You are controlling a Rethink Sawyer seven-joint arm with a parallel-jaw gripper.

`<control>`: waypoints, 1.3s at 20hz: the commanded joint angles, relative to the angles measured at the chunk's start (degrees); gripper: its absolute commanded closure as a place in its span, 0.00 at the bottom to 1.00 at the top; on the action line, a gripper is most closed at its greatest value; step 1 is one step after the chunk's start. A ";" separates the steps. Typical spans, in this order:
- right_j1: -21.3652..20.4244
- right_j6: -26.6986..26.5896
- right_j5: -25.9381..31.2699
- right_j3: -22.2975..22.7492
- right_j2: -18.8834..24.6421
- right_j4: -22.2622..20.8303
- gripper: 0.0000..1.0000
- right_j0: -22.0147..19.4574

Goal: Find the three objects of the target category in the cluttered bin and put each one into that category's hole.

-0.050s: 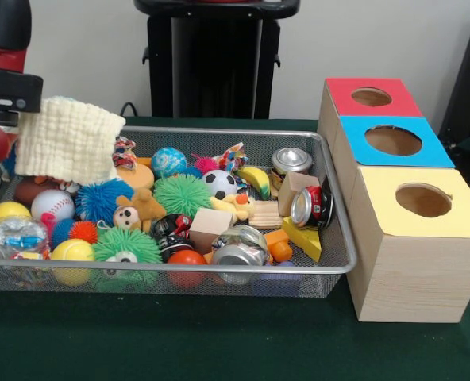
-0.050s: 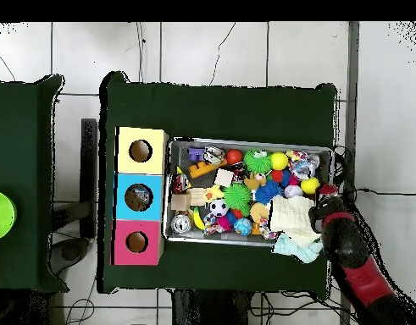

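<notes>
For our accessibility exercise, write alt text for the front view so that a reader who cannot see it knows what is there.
A wire mesh bin on a green table overflows with toys: spiky balls, a soccer ball, a baseball and crushed cans. A cream knitted cloth hangs at its left end beside the robot arm. To the right stand three wooden boxes, topped red, blue and yellow, each with a round hole.

toys crowd the bin (image 1: pixel 342 262); the box holes (image 1: pixel 423 200) lie open.

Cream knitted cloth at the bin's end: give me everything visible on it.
The cream cloth is a soft, ribbed knit, roughly rectangular, draped and hanging at the end of the wire mesh bin beside the red and black arm. Its lower edge overlaps the toys beneath it, next to an orange disc. Overhead, a light blue cloth lies at its edge. The hand is visible.
</notes>
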 commanded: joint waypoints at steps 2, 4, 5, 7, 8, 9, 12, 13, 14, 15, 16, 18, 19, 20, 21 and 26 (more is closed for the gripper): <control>-2.02 12.82 0.05 2.44 8.04 -0.20 0.00 -0.16; -2.13 13.10 -0.11 2.96 8.65 0.01 0.00 -0.23; -2.51 12.61 0.23 2.76 8.12 0.18 0.00 0.03; -2.25 11.56 0.41 1.96 7.65 -0.24 0.00 -0.26; -1.92 10.92 0.31 1.43 7.43 -0.72 0.00 -0.55; -1.72 10.08 0.68 0.88 7.23 -1.21 0.00 -1.01; -0.85 9.06 1.30 0.00 7.50 -1.82 0.00 -1.76; -0.86 9.25 1.05 0.04 7.37 -1.63 0.00 -1.45; -0.95 9.45 0.92 0.19 7.35 -1.44 0.00 -1.25; -0.70 9.87 0.60 0.32 7.64 -1.18 0.00 -0.99; -0.45 10.19 0.13 0.53 7.97 -1.24 0.00 -0.91; 0.80 10.86 -0.58 1.01 9.41 -1.65 0.00 -1.40; 2.07 10.68 -0.06 0.91 10.85 -2.15 0.00 -2.33; 2.84 10.52 0.50 1.04 12.00 -2.40 0.00 -3.02; 3.61 10.36 1.07 1.16 13.15 -2.64 0.00 -3.71; 2.07 10.57 -0.73 1.28 11.36 -1.77 0.00 -1.75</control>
